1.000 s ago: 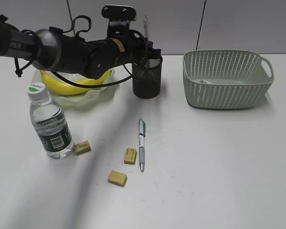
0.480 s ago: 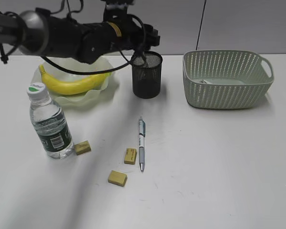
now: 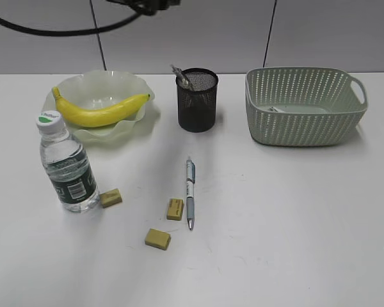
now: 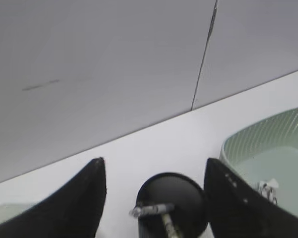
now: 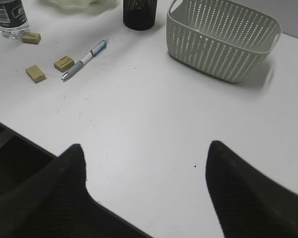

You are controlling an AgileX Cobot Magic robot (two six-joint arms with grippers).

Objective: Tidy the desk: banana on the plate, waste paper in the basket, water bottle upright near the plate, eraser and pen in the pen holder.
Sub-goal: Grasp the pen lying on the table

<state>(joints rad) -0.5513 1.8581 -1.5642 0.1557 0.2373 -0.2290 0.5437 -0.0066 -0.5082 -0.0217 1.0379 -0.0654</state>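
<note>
The left gripper (image 4: pixel 154 191) has let go and lifted clear, leaving one pen (image 3: pixel 181 77) in the pen holder (image 3: pixel 197 101). The right gripper (image 5: pixel 145 186) hangs spread and empty. Another pen (image 3: pixel 189 193) lies at the holder's six o'clock, three erasers (image 3: pixel 175 208) nearby.
</note>
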